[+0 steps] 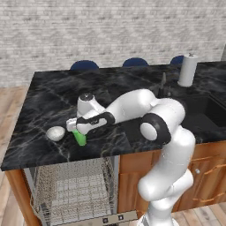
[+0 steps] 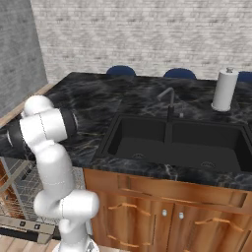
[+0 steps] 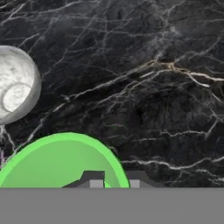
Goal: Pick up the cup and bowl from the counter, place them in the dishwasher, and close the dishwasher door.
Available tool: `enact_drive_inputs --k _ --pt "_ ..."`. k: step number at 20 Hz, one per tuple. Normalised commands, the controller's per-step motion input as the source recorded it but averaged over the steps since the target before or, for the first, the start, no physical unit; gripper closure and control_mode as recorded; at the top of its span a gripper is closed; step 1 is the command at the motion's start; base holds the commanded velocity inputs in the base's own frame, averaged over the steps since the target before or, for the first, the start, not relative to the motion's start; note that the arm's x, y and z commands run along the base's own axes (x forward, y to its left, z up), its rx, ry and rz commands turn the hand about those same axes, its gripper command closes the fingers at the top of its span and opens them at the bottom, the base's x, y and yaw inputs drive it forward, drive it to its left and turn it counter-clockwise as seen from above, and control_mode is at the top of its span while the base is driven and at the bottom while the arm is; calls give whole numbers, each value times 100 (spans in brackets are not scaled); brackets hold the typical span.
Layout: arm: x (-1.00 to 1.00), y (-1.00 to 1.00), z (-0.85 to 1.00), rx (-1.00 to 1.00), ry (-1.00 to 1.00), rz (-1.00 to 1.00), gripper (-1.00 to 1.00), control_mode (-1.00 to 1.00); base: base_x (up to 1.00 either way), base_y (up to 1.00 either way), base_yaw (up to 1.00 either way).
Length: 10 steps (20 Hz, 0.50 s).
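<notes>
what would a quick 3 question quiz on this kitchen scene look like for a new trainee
1. True or false: the bowl is already in the dishwasher.
2. Multiple choice: the gripper is right at which thing? A) paper-towel roll B) cup C) sink tap
3. Fill in: the dishwasher door is ____ (open or shut).

Key
1. False. The bowl sits on the counter, left of the cup.
2. B. In the hand view the cup's green rim lies around one of the fingertips, with the other just outside it.
3. Open. It is folded down and the wire racks show.
</notes>
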Motion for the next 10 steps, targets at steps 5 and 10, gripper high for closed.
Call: enact_drive_inputs --k 5,10 --pt "-64 0 33 -13 -6 20 100 -100 0 0 0" --pt "-54 0 9 -21 -4 26 100 -100 0 0 0"
